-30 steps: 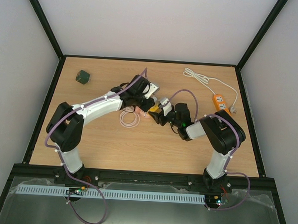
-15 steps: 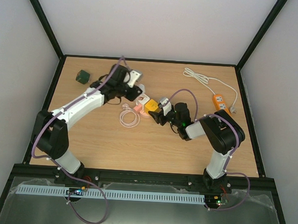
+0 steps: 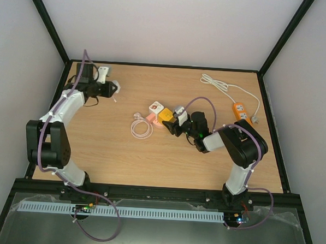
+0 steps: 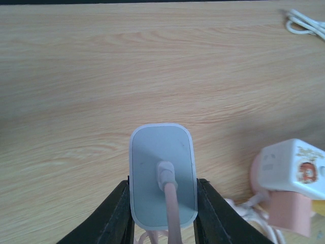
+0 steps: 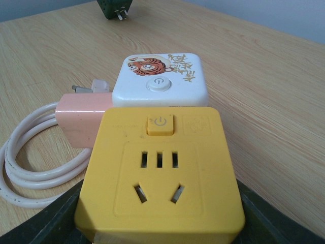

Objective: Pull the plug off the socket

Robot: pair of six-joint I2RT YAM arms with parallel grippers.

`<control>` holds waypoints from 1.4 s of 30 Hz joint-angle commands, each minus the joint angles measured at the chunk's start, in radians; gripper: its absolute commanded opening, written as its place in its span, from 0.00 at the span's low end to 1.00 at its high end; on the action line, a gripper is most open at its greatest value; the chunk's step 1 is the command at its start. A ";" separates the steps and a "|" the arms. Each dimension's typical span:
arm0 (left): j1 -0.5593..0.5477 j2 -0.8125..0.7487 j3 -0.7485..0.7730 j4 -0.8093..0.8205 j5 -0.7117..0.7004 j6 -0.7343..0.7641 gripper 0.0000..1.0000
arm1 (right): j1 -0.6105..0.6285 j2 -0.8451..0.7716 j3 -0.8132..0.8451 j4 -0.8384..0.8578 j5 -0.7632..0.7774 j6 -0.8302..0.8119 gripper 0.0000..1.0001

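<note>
White-and-black arms [image 3: 65, 108], apparently purple cables [image 3: 203, 98]

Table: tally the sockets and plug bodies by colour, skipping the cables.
Yellow: 1, yellow plastic cube socket in the right gripper.
White: 2, white cube socket with a tiger picture; white rounded plug in the left gripper.
Pink: 1, pink rectangular block.
Orange: 1, orange power strip.
Dark green: 1, dark green pronged adapter.
Total: 6.

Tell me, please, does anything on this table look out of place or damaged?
Nothing looks spilled or broken. The only odd thing: a loose cable end with a bare metal tip lies beside the pink block. The yellow socket, held in the right tool, is empty; the left tool holds the grey plug.
</note>
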 commanded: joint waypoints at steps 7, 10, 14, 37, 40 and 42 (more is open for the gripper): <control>0.222 0.173 0.003 0.059 0.156 0.044 0.18 | 0.000 0.031 0.012 -0.039 0.019 0.009 0.21; 0.257 0.238 0.025 0.061 0.188 0.044 0.18 | 0.000 0.031 0.015 -0.044 0.020 0.009 0.21; 0.290 0.290 0.034 0.085 0.202 0.030 0.19 | 0.000 0.031 0.015 -0.046 0.018 0.008 0.21; 0.389 0.418 0.157 0.056 0.186 0.038 0.75 | 0.000 0.036 0.024 -0.059 0.016 0.009 0.22; 0.390 0.391 0.179 0.067 0.161 0.046 0.76 | 0.000 0.037 0.027 -0.062 0.016 0.008 0.22; 0.388 0.390 0.217 0.061 0.154 0.049 0.76 | 0.000 0.038 0.027 -0.064 0.016 0.009 0.22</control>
